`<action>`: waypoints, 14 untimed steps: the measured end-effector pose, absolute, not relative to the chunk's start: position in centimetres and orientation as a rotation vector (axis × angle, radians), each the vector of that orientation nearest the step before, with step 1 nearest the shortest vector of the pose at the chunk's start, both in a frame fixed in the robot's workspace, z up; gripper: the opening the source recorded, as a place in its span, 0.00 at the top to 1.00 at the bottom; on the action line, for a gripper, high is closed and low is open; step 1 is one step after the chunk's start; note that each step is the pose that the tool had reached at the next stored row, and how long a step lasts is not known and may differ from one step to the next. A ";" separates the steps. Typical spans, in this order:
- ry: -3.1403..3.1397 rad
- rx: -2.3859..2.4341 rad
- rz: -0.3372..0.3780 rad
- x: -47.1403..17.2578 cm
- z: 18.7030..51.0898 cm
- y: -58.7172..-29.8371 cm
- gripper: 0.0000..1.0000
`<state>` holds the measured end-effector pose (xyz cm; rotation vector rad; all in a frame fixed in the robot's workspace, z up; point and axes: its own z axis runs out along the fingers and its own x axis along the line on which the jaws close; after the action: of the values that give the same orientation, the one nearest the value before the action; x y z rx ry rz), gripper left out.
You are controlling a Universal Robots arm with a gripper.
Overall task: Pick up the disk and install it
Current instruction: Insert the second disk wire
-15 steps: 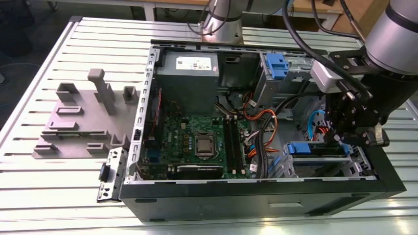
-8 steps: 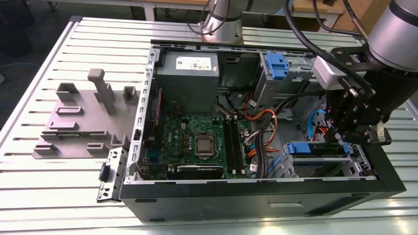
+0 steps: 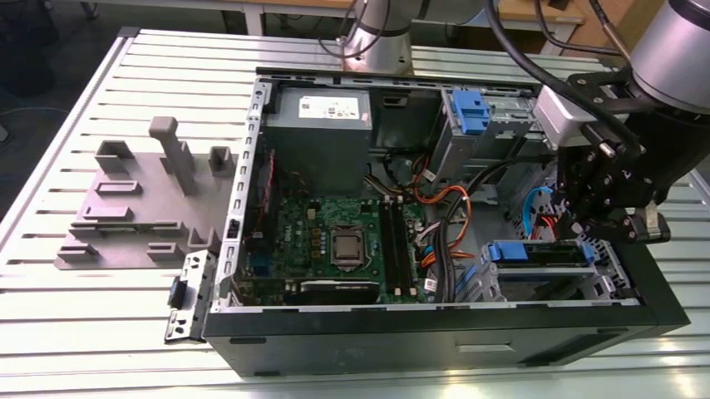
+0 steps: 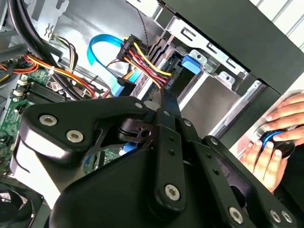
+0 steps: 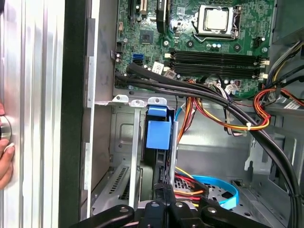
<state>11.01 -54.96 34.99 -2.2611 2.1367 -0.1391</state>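
The slatted aluminium desk carries an open black tower computer case lying on its side, with the green motherboard facing up. At the corner of the case on the exterior view's right sits a grey sheet-metal drive cage. The disk, a flat black hard drive in a blue plastic carrier frame, lies in that cage with its blue end facing the motherboard. Its long axis runs across the case towards the exterior view's right.

The black linkage gripper hangs just above the far end of the disk, so the drive lies directly beneath it and stretches away towards the board. In the first wrist view the blue carrier tab stands straight ahead of the gripper, between the cage rails. Its jaws are closed. A person's hand rests outside the case wall.
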 end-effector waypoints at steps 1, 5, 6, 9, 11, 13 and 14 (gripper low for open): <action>2.137 -2.261 -0.139 11.0 35.2 -54.9 0.89; 2.137 -2.261 -0.139 11.0 35.8 -54.9 0.89; 2.137 -2.261 -0.139 11.0 35.9 -54.8 0.89; 2.137 -2.262 -0.138 11.0 36.3 -54.7 0.89; 2.137 -2.262 -0.138 11.0 36.4 -54.6 0.89; 2.137 -2.262 -0.138 11.0 36.5 -54.5 0.89; 2.138 -2.262 -0.138 10.9 36.4 -54.4 0.89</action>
<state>10.90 -54.41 36.45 -2.2615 2.1375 -0.1376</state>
